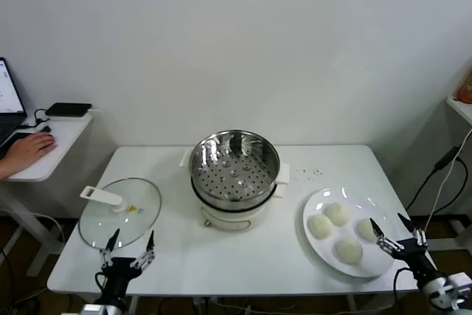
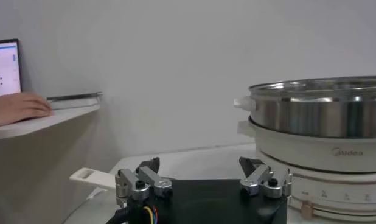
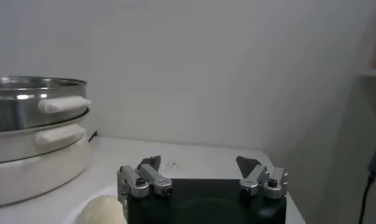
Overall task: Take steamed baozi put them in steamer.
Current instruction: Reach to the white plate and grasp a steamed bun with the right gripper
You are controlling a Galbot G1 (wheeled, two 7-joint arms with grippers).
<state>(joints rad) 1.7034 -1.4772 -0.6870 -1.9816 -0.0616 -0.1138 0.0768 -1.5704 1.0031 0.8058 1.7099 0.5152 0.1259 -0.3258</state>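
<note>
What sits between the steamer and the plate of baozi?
In the head view, only bare table between steamer and plate, apart from a few tiny specks farther back.

A glass lid (image 1: 120,212) with a white handle (image 1: 102,197) lies flat on the white surface (image 1: 221,256), at its left. A large white plate (image 1: 324,245) sits at the right. Far left, a person's hand (image 1: 28,151) rests on a side desk (image 1: 51,145) beside a laptop (image 1: 9,101) and a black device (image 1: 68,109).

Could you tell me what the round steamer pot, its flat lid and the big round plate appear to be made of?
The round shiny steamer pot looks like polished stainless steel: mirror reflections, perforated tray. The flat clear lid seems to be glass, since the table shows through it; its white handle is probably plastic. The large white round plate looks like glossy ceramic, possibly melamine.
</note>
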